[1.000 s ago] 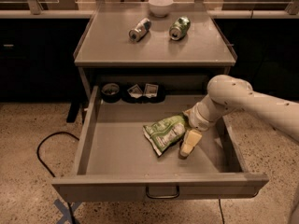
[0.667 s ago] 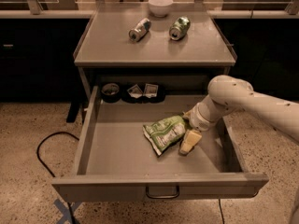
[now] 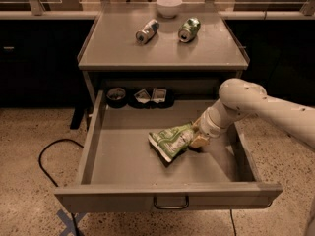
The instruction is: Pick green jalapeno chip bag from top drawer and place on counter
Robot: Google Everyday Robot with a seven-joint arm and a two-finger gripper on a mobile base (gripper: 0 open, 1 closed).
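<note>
- The hand is down inside the top drawer, right of the middle of the drawer floor and close to the right side wall.
- The hand touches the right end of the green jalapeno chip bag; whether it is open or clamped on the bag cannot be told.
- The bag lies on the drawer floor near the middle, its long side slanting from the hand down toward the left, crinkled, light green and white with dark print.
- The pale arm comes in from the right edge of the view, bends at a rounded joint over the drawer's right wall and reaches down and left to the hand.
- The drawer is pulled wide open; its front wall carries a small metal pull handle.
- At the back of the drawer, under the tabletop's edge, sit a dark round thing and two small packets side by side.
- The tabletop above holds a silver can and a green can, both on their sides and apart from each other, with a white bowl upright behind them at the far edge.
- On the speckled floor to the left, a dark cable curls beside the drawer, and a blue tape mark shows near the front left corner.
</note>
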